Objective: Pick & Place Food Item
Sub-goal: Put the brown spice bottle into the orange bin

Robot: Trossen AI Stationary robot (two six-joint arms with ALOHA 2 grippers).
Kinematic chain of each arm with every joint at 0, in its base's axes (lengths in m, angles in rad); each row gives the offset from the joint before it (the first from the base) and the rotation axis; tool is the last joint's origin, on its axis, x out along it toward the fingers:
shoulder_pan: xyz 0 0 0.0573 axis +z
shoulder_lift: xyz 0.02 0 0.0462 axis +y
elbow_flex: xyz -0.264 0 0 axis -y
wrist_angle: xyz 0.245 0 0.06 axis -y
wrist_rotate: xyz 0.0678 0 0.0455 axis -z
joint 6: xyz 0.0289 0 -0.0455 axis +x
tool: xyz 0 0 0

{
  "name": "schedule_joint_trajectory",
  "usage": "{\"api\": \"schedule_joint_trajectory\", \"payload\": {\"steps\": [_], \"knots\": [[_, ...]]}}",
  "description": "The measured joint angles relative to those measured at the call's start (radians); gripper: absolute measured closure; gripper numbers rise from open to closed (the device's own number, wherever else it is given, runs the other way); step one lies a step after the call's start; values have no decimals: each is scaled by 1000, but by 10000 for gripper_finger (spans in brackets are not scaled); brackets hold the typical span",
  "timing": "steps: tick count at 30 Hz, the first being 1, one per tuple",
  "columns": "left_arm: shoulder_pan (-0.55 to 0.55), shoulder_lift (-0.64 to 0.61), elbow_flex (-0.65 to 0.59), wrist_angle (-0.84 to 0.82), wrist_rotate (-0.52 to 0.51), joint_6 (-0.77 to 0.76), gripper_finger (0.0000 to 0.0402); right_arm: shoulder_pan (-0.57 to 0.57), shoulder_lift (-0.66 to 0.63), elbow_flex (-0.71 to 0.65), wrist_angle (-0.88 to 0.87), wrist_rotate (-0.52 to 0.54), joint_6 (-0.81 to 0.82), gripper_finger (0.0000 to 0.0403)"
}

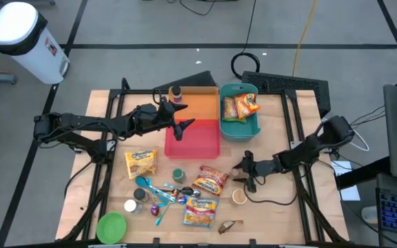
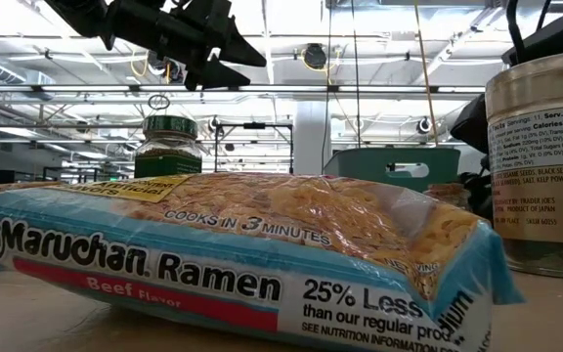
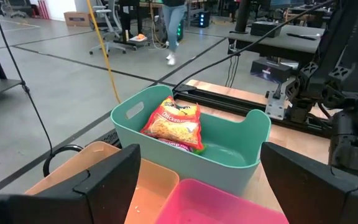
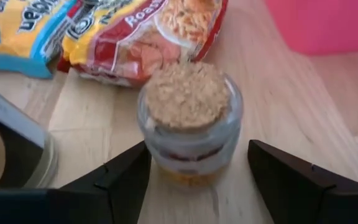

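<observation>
Finding right gripper (image 4: 197,149) low over the table's front right part, fingers released and standing one on either side of jar (image 4: 188,99), not touching it. Noting nothing grasped.

Judging jar as the food item in hand: small, glass-walled, cork-stoppered, upright on the wood just beside a red ramen pack (image 4: 142,31). Expecting rigid but breakable walls, smooth and liable to slip, and little weight. Advising a grip across the glass body below the cork, never on the cork itself, since it may pull out. Advising moderate squeeze, keeping jar upright.

Reading on blue pack (image 2: 233,254) at the table's front edge: "Maruchan Ramen", "Beef Flavor", "Cooks in 3 minutes", "25% Less Sodium than our regular product". Judging such packs light, crinkly and brittle inside.

Reading on spice jar (image 2: 541,166) beside it a nutrition panel: "Calories 25", sesame seeds, "Product of Japan". Failing to read the label on green-lidded jar (image 2: 169,147) behind.

Seeing left gripper (image 3: 199,155) farther back, raised above red bin (image 1: 193,141), fingers released wide, holding nothing.

Seeing teal bin (image 3: 253,124) beyond, holding ramen packs; reading "Chicken" on yellow pack (image 3: 174,124).
</observation>
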Motion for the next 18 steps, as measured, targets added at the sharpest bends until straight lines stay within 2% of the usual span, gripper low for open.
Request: {"api": "schedule_joint_trajectory", "payload": {"steps": [5,11,18], "knots": [[0,0,0,0,0,0,64,0,48,1,60,26,-20,161],[0,0,0,0,0,-8,64,0,68,2,68,48,-39,224],[0,0,0,0,6,-77,64,0,-63,1,22,75,-90,224]]}}
